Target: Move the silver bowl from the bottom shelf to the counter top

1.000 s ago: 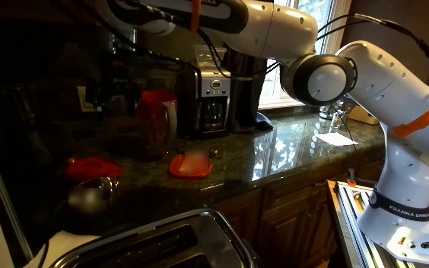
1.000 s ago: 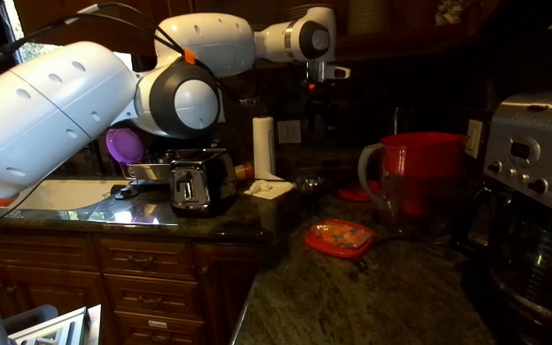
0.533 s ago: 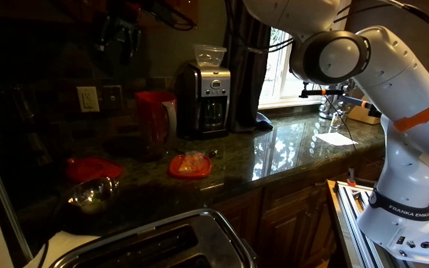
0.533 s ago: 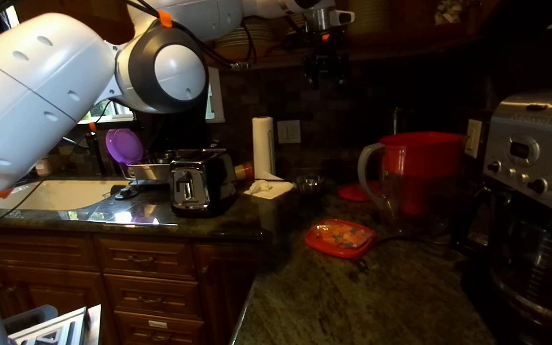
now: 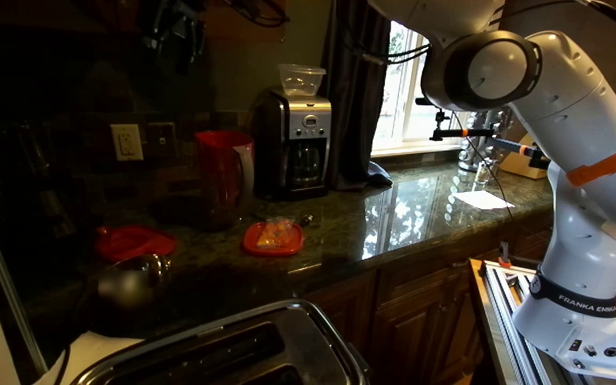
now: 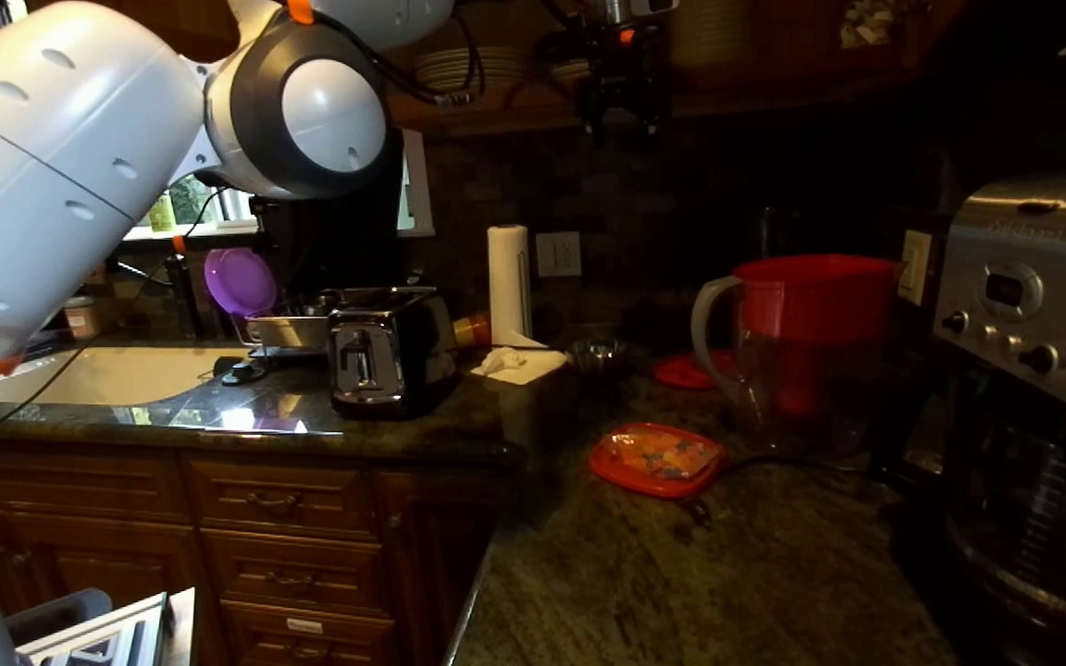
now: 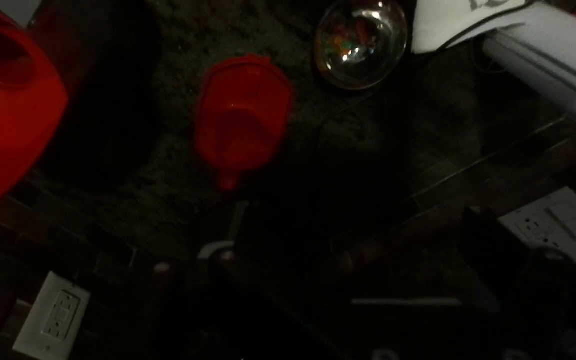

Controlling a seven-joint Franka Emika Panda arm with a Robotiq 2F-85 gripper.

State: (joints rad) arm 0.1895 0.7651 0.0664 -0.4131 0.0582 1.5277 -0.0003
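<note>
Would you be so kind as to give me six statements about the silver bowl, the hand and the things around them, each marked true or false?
1. The hand is open, raised above the counter top. True.
2. The silver bowl stands on the counter top. True.
3. The hand is touching the silver bowl. False: the hand is higher up, apart from it.
4. A clear plastic container sits on the coffee maker. True.
5. The red plate holds the silver bowl. False: the red plate carries a clear packet.
6. The purple dish lies flat. False: the purple dish stands tilted on edge.
</note>
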